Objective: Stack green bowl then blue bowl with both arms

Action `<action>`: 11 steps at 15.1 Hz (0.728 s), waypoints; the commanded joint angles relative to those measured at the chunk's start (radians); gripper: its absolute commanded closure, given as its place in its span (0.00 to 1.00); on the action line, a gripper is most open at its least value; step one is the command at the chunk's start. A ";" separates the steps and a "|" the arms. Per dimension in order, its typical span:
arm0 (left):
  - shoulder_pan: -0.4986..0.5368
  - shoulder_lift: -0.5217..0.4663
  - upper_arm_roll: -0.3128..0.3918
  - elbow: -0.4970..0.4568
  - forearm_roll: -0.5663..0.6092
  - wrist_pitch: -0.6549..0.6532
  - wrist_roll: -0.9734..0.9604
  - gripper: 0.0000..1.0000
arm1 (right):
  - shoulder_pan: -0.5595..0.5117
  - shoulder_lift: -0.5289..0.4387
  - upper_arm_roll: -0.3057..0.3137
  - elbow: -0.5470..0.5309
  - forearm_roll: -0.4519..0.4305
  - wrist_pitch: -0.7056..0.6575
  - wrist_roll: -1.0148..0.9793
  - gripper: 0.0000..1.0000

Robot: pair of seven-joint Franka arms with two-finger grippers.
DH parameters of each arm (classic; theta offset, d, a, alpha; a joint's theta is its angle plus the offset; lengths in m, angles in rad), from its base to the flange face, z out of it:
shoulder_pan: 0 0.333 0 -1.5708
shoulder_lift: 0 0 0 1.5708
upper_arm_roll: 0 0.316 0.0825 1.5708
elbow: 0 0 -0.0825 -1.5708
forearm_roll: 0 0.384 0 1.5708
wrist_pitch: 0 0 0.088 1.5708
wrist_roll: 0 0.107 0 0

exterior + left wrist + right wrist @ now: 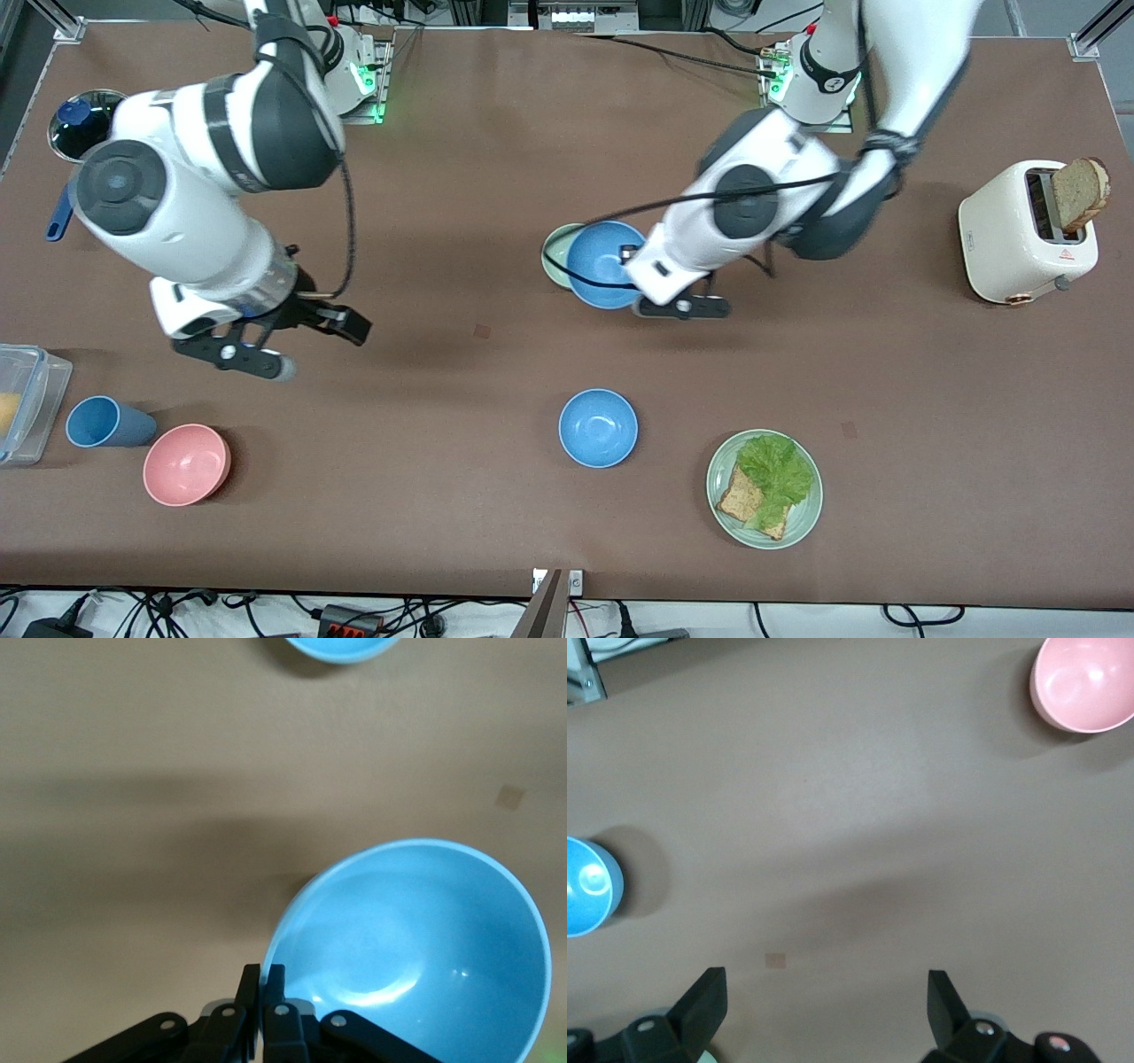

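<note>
left gripper [640, 285] jaws pinched on the rim of the blue bowl [605, 263], carried over the green bowl [555, 255], which shows just beneath it. right gripper [301, 347] moves over bare table [461, 159], jaws spread wide, holding nothing.

High front camera faces robots; wrist cameras look down, probably close.

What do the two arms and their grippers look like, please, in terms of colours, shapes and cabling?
Both arms are glossy white with rounded segments, dark grey-black bands at the joints and round grey caps. Black cables loop loosely along each. The left gripper and right gripper are black, with slim black jaws fixed by small silver screws. Green lights glow at both bases.
</note>
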 commanded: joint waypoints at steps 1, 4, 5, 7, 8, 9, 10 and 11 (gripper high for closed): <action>-0.013 0.042 0.003 -0.009 0.045 0.041 -0.004 0.98 | -0.209 -0.070 0.193 0.007 -0.007 -0.015 -0.034 0.00; -0.030 0.042 0.005 -0.083 0.051 0.138 -0.050 0.97 | -0.383 -0.119 0.312 -0.026 -0.032 -0.023 -0.058 0.00; -0.036 0.042 0.005 -0.104 0.052 0.170 -0.054 0.97 | -0.426 -0.142 0.340 -0.039 -0.062 -0.023 -0.104 0.00; -0.039 0.046 0.005 -0.117 0.052 0.186 -0.054 0.97 | -0.530 -0.174 0.411 -0.057 -0.153 -0.026 -0.208 0.00; -0.042 0.052 0.005 -0.118 0.054 0.184 -0.054 0.97 | -0.605 -0.198 0.462 -0.085 -0.185 -0.024 -0.254 0.00; -0.047 0.050 0.005 -0.129 0.054 0.184 -0.054 0.97 | -0.676 -0.223 0.510 -0.103 -0.208 -0.024 -0.319 0.00; -0.049 0.050 0.005 -0.136 0.054 0.184 -0.054 0.97 | -0.731 -0.241 0.533 -0.114 -0.215 -0.026 -0.374 0.00; -0.052 0.050 0.005 -0.147 0.054 0.186 -0.054 0.96 | -0.760 -0.264 0.541 -0.129 -0.215 -0.026 -0.431 0.00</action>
